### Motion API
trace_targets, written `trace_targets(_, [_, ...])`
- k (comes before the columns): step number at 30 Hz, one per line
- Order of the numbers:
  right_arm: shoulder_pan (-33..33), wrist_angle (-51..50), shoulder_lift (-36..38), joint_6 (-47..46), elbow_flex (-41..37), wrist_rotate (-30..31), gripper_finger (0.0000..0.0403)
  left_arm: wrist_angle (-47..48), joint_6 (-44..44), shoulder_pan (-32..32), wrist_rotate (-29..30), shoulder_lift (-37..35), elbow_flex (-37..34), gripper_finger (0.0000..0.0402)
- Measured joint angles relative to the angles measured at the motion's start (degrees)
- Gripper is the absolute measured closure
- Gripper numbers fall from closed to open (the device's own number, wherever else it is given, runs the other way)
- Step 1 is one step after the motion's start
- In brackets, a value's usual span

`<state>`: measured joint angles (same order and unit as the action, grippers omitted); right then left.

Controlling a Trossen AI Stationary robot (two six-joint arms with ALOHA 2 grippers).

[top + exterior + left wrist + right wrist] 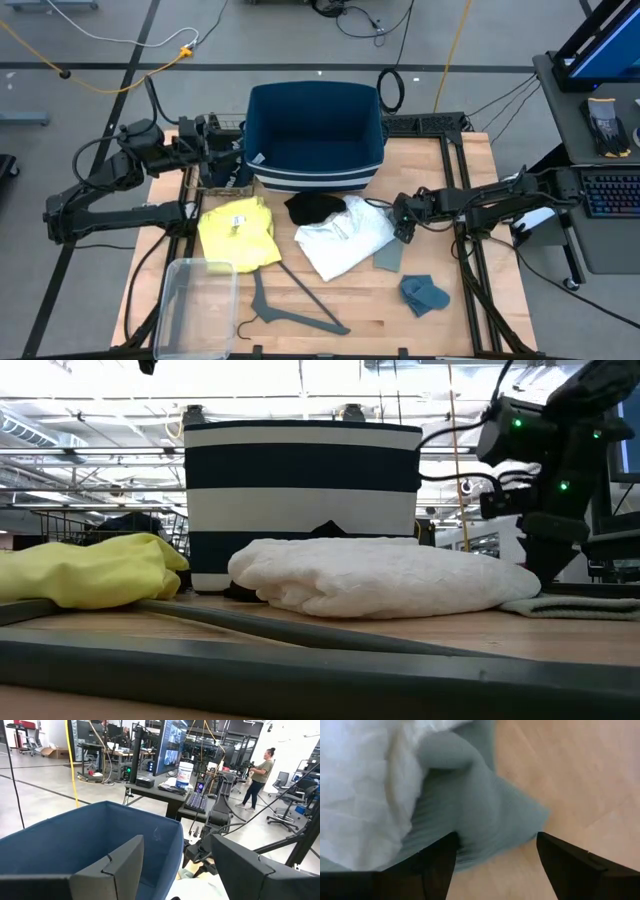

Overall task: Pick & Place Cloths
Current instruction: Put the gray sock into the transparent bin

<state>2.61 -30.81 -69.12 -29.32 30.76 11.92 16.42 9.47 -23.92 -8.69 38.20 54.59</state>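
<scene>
while the left gripper (232, 150) waits spread by the navy bin (314, 135) —
right gripper (495, 865) spread over a teal rag (470, 815) beside the white cloth (360, 785).

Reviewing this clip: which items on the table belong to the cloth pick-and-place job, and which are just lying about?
Job items:
yellow cloth
black cloth
white cloth
grey-teal rag, under the open right gripper
blue rag
navy striped bin

Lying about:
grey hanger
clear plastic tub
</scene>
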Motion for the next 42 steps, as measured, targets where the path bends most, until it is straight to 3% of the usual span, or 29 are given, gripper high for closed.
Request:
trace_targets(6, [0.0,0.17,0.09,-6.02,-1.19,0.0,0.0195,0.01,0.0,0.02,0.0,0.0,0.0,0.0167])
trace_targets(18, [-0.02,1.12,0.02,-10.51,-1.26,-1.47,0.0392,0.01,1.29,0.01,-0.01,0.0,0.0,0.0167])
trace_targets(27, [-0.04,-1.42,6.59,-14.36,-0.62,-3.16,0.0399,0.01,1.92,0.0,-1.41,0.0,0.0,0.0167])
trace_targets(34, [-0.07,-8.58,16.77,-14.89,7.96,-1.44,0.04,0.01,4.42,0.02,-2.03,0.04,0.0,0.0167])
trace_targets(42, [-0.07,-5.17,22.6,-10.78,18.85,-1.46,0.0402,-0.31,4.55,1.03,-2.01,0.17,0.0,0.0167])
